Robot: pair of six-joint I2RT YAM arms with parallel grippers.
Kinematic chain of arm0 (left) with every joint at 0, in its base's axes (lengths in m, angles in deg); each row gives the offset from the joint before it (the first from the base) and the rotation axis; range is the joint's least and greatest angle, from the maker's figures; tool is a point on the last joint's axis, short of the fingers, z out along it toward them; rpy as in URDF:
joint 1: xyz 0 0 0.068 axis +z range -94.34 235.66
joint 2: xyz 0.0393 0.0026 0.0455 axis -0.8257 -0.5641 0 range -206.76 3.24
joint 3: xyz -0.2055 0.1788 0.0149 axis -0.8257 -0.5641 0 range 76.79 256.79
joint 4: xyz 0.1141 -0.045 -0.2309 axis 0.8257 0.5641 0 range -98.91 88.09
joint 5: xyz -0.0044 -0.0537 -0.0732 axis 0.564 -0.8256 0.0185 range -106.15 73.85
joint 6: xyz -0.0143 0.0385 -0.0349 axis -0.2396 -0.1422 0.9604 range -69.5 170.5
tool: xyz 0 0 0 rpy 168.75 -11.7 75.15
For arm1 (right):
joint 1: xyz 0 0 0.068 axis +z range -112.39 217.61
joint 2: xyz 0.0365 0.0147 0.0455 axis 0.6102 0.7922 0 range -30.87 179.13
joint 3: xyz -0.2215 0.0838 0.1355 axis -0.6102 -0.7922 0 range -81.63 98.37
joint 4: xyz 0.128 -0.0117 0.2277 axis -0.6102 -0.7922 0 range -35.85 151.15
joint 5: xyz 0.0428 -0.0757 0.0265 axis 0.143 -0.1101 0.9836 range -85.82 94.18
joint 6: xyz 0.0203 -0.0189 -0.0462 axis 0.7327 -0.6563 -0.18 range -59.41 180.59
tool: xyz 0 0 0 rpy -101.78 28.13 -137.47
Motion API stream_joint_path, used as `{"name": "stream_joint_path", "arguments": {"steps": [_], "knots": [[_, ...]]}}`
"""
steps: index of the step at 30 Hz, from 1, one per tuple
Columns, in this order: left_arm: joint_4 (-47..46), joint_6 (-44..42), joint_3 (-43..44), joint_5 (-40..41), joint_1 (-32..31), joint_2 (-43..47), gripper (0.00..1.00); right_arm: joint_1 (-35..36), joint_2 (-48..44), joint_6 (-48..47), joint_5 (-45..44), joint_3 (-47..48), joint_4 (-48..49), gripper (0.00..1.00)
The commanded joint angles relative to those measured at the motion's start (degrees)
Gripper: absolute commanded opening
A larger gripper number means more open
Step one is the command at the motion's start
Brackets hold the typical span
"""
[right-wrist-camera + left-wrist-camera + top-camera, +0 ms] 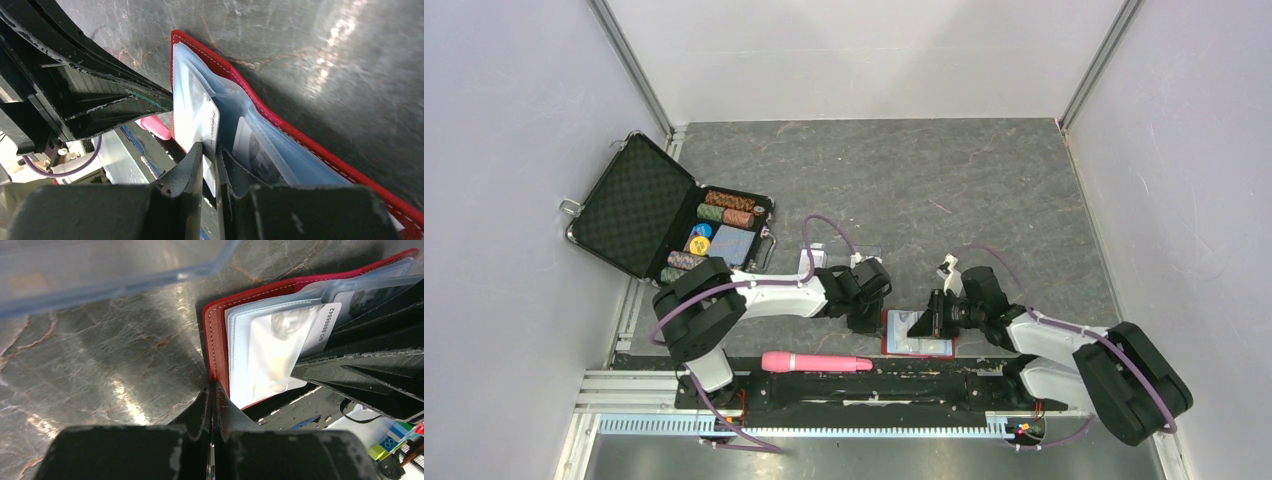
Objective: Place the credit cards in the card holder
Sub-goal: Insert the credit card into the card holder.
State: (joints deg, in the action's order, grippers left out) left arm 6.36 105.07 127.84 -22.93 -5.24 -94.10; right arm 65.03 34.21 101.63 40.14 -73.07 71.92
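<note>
— The room?
— White walls (pixel 504 200) box a grey surface (pixel 924 180). A chip briefcase (pixel 639 205) sits far left, with open room far and right.
— The card holder?
— The card holder (pixel 919 348) lies open at the near edge. The left pincer (pixel 212 387) is clenched at its left rim. A credit card (pixel 207 120) sits half-pocketed between the right pincer (pixel 211 157) fingers; grip unclear.

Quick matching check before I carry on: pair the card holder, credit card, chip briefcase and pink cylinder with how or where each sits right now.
1. card holder
2. credit card
3. chip briefcase
4. pink cylinder

A. open at the far left, poker chips inside
B. between the right gripper's fingers, partly in a pale blue pocket
C. lying on the black strip at the near edge
D. red, lying open

Pairs: 1-D, 2-B, 3-A, 4-C
</note>
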Motion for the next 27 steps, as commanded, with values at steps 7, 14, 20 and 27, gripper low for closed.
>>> {"name": "stream_joint_path", "arguments": {"steps": [7, 14, 20, 27], "knots": [[4.1, 2.9, -4.0, 10.0, -0.3, 2.0, 0.02, 2.8, -2.0, -8.0, -11.1, 7.8, -15.9, 0.39], [3.9, 3.4, -4.6, 10.6, 0.0, 2.7, 0.02, 2.9, -4.6, -10.3, -13.7, 9.4, -21.8, 0.63], [2.8, 2.5, -3.7, 9.2, -0.1, 2.0, 0.02, 3.1, -4.0, -10.5, -13.3, 9.4, -21.2, 0.65], [1.1, 1.6, 0.5, 5.5, -0.5, -1.9, 0.02, 4.2, -0.1, -6.4, -9.5, 6.3, -12.0, 0.46]]}}
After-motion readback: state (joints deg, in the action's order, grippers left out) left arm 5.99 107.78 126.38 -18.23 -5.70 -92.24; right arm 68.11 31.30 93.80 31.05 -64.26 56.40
